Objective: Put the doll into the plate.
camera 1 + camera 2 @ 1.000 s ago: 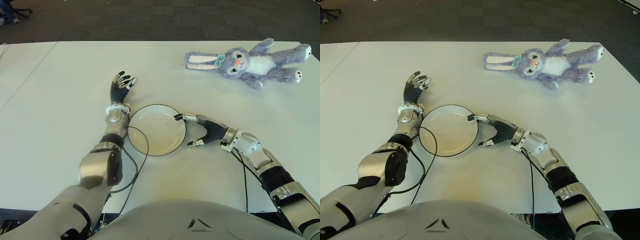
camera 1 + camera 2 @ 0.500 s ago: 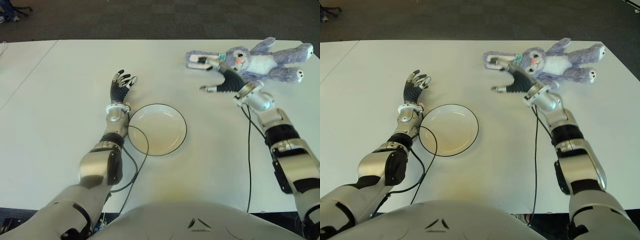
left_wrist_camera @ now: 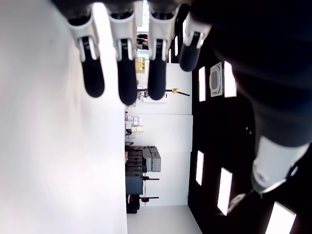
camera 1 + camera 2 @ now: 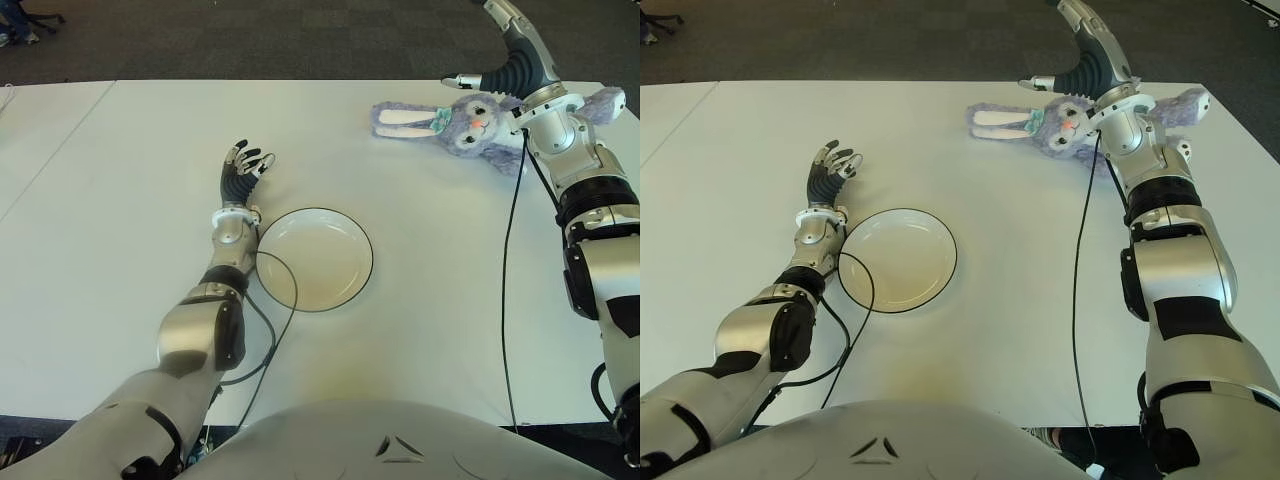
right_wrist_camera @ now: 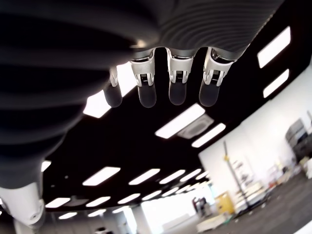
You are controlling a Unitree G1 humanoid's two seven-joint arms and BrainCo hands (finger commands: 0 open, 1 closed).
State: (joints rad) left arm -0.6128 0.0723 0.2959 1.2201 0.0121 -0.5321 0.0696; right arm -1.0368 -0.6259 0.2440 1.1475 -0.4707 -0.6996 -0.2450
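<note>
My right hand (image 4: 500, 55) runs off the top edge of both eye views, so I can't see its fingertips there. Its wrist covers the doll (image 4: 470, 118)'s torso. My right wrist view shows ceiling, walls and floor.

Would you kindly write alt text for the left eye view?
The right hand is raised, open, above a purple plush bunny doll lying at the white table's far right. The left hand shows left of an empty round white plate.
</note>
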